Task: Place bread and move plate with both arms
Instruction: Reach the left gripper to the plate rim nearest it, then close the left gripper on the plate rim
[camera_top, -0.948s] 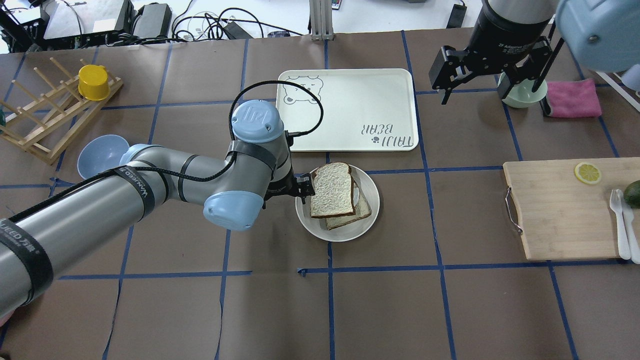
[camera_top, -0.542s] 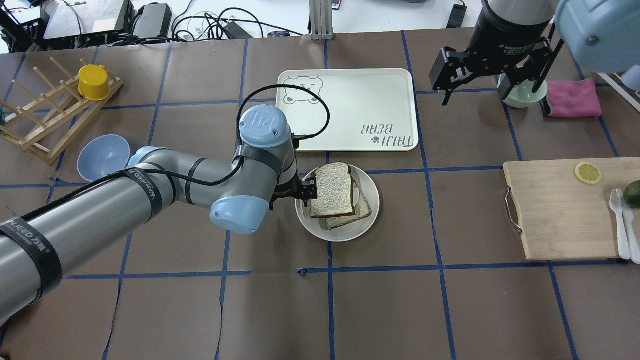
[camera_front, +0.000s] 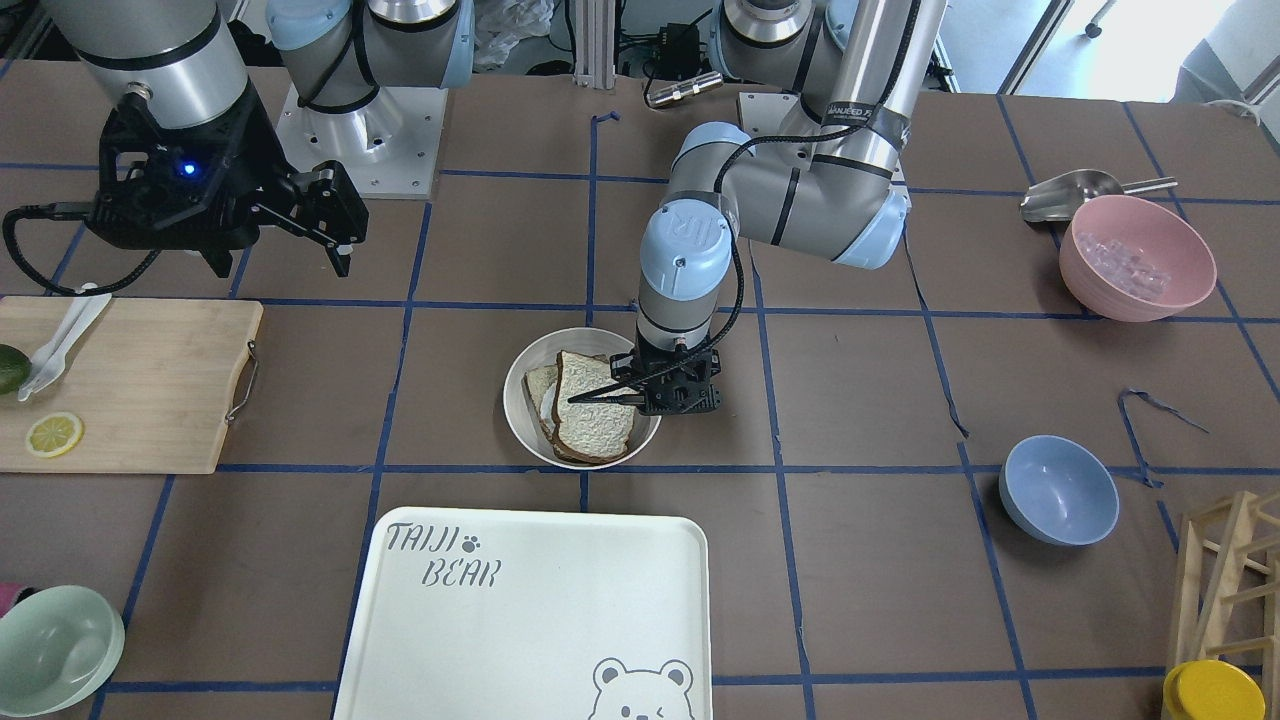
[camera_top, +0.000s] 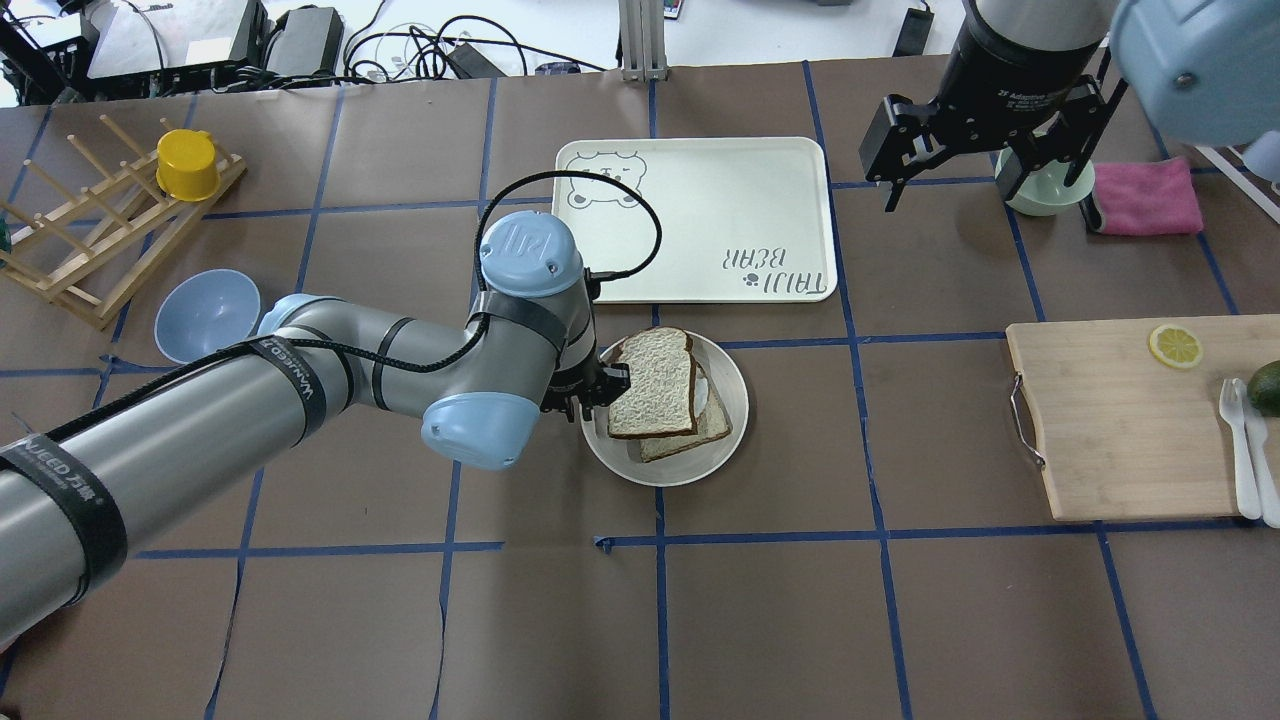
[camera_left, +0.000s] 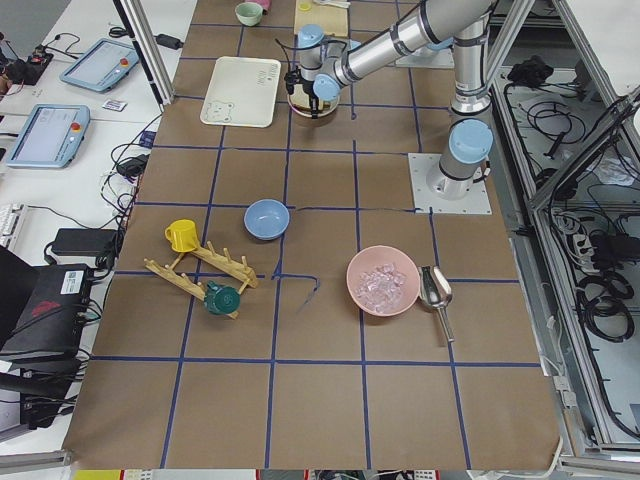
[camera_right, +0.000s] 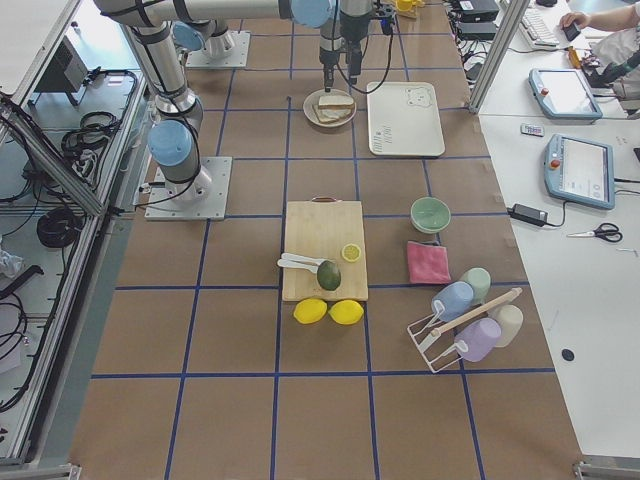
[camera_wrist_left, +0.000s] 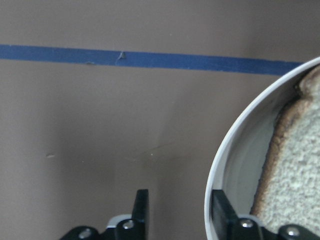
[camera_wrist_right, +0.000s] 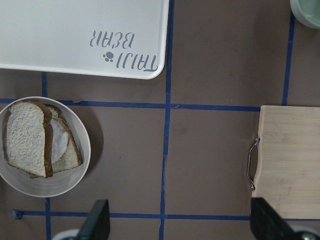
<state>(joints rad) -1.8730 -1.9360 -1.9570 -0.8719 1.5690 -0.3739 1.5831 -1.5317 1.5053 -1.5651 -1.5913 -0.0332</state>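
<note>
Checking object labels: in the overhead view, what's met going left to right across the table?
blue bowl → plate → lemon slice → avocado. Left out for overlap: rack, tray, cutting board, pink cloth.

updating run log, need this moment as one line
bread: on plate, atop egg slice | left gripper: closing, astride plate rim | right gripper: open, above table, holding nothing
</note>
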